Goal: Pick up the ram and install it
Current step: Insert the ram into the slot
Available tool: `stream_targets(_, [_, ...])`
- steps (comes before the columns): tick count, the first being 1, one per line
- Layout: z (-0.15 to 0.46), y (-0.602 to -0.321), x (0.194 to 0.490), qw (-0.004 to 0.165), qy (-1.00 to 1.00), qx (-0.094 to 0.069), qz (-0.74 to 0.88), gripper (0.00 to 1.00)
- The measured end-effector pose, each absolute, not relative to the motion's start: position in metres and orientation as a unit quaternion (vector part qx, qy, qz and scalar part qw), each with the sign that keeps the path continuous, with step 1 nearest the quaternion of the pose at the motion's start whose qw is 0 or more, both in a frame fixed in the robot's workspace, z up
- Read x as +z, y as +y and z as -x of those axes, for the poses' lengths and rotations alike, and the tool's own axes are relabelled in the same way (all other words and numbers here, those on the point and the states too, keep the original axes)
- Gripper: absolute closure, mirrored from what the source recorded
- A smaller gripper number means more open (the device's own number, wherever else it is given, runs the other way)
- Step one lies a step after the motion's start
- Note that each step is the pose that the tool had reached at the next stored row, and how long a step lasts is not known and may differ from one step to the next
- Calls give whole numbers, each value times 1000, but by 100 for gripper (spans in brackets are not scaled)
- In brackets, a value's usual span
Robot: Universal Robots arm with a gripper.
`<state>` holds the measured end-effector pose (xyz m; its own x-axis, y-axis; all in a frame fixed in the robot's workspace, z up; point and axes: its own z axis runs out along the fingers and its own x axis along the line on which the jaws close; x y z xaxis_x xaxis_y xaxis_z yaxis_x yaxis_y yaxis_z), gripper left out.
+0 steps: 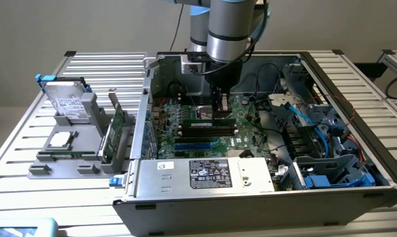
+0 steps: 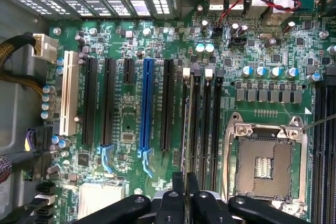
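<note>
Pinching the ram [image 1: 210, 123], the gripper [image 2: 186, 181] meets it edge-on in the wrist view.

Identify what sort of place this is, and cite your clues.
Probably a robotics lab bench for computer assembly: a silver-and-blue robot arm reaches into an open grey metal desktop case with a green motherboard, standing on a slatted aluminium table.
</note>
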<state>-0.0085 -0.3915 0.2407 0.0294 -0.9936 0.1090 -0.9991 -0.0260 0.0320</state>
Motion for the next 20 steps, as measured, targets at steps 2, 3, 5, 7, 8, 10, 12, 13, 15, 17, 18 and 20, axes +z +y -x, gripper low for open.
stream_targets(2, [8,-392,240,48,-696,29,-716,87])
stream_targets(3, [8,-391,240,47,-696,29,-716,87])
stream_targets(5, [8,-391,239,44,-696,30,-716,87])
stream_targets(7, [8,-392,239,43,-696,30,-716,87])
stream_targets(8, [8,-392,238,43,-696,30,-716,87])
stream_targets(10, [9,-392,238,41,-697,29,-716,87])
stream_targets(12, [8,-392,238,39,-697,27,-716,87])
stream_targets(13, [8,-393,238,39,-697,27,-716,87])
stream_targets(15, [8,-394,238,39,-697,27,-716,87])
stream_targets(17, [8,-395,237,39,-697,27,-716,87])
stream_targets(18, [8,-395,237,39,-697,27,-716,87])
stream_targets(20, [8,-395,237,39,-696,27,-716,87])
